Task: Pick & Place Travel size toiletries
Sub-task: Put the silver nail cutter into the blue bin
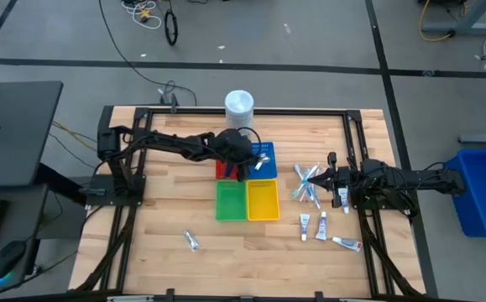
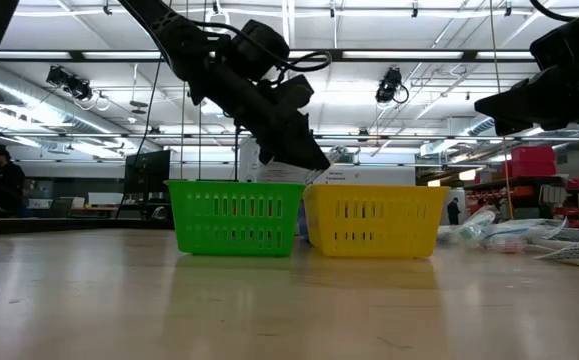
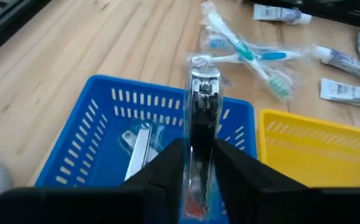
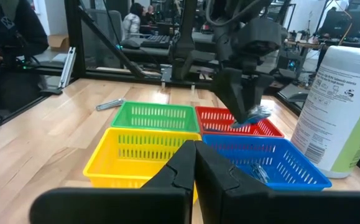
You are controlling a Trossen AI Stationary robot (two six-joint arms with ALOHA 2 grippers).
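High view: I see my left gripper [image 1: 253, 165] over the blue tray [image 1: 265, 156], next to the red tray [image 1: 222, 170]. In the left wrist view its fingers [image 3: 167, 168] pinch a shiny clipper [image 3: 199, 118] in a clear wrap, right above the blue tray [image 3: 99, 124]. Another clipper [image 3: 136, 149] lies inside that tray. The yellow tray [image 1: 263, 200] and green tray [image 1: 230, 200] sit just in front. A white tub [image 1: 239, 106] stands behind the trays, close to the arm. My right gripper [image 1: 333, 177] waits at the right side with its fingers pressed together, holding nothing. Just by it lie toothbrushes [image 1: 305, 183] in a heap and small tubes [image 1: 321, 225] on the wood. One sachet [image 1: 191, 241] lies alone at the front left, well apart. In the right wrist view people sit far behind the table.
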